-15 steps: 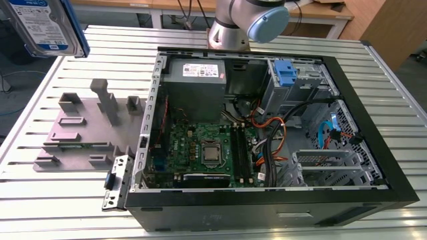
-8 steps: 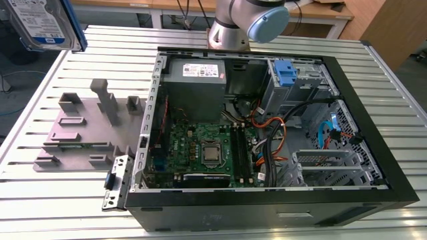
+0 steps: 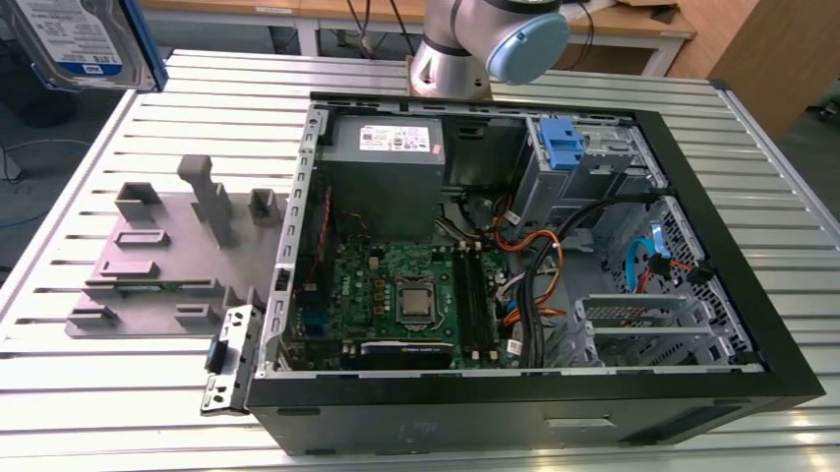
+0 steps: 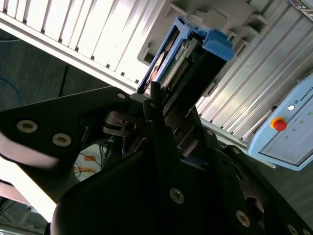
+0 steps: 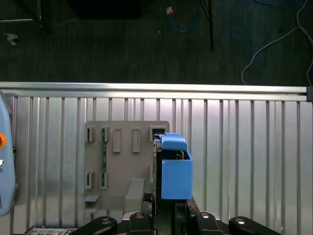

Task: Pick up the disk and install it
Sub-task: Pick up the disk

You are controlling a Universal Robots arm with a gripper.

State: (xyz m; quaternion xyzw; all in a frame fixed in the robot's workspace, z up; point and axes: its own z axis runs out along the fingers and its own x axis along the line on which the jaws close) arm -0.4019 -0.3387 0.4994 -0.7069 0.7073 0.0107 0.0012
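Gripping the disk [image 4: 182, 61] between my fingers [image 4: 157, 117], I hold it in the air, touching nothing else. In both wrist views the fingers are closed on one end of it, and its free end with the blue rails points down at the worktop [image 5: 244, 147]. The disk [image 5: 175, 171] hangs over the grey holder [image 5: 122, 161], which lies near the worktop's edge. In the exterior view the disk [image 3: 82, 39] shows label-first above the worktop's far corner on that view's left, well apart from the open case [image 3: 525, 413].

The holder [image 3: 157, 256] sits between that corner and the case, its posts standing upright. Inside the case, the cage [image 3: 597, 162] with its blue bracket [image 3: 561, 147] stands at the far side, beside the power supply [image 3: 393, 147]. Loose cables [image 3: 538, 251] run just beside and below the cage.

My worry is the hold itself. I clamp only one end, so most of the disk's weight hangs past my fingers, and I judge that a quick swing or a knock could twist it in the grip or pull it free. A disk that arrives tilted would catch its rails on the cage lip and jam. The cables lie close enough to snag a corner. A low pass over the case wall or the posts could strike it.
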